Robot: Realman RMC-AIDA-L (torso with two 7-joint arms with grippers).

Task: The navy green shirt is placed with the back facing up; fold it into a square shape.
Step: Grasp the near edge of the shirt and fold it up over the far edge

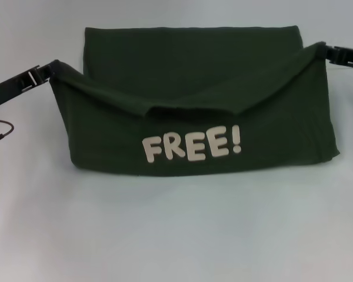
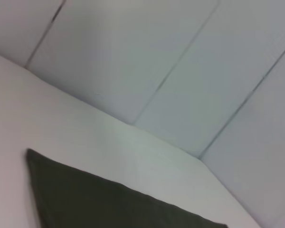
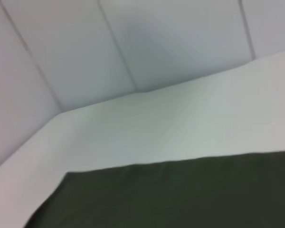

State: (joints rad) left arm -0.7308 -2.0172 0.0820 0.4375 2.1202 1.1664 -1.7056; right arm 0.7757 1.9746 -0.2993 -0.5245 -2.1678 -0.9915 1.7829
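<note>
Olive-green shirt hangs lifted over the white table, "FREE!" facing the robot; the left gripper and right gripper each pinch an upper corner, fingers clamped on cloth.

Shirt is a dark olive green, plain all over apart from chunky off-white "FREE!" lettering on the front panel. Table is plain pale grey-white. Both grippers look black.

The navy green shirt hangs lifted over the white tabletop. Pale panelled walls meet beyond the tabletop's corner.
</note>
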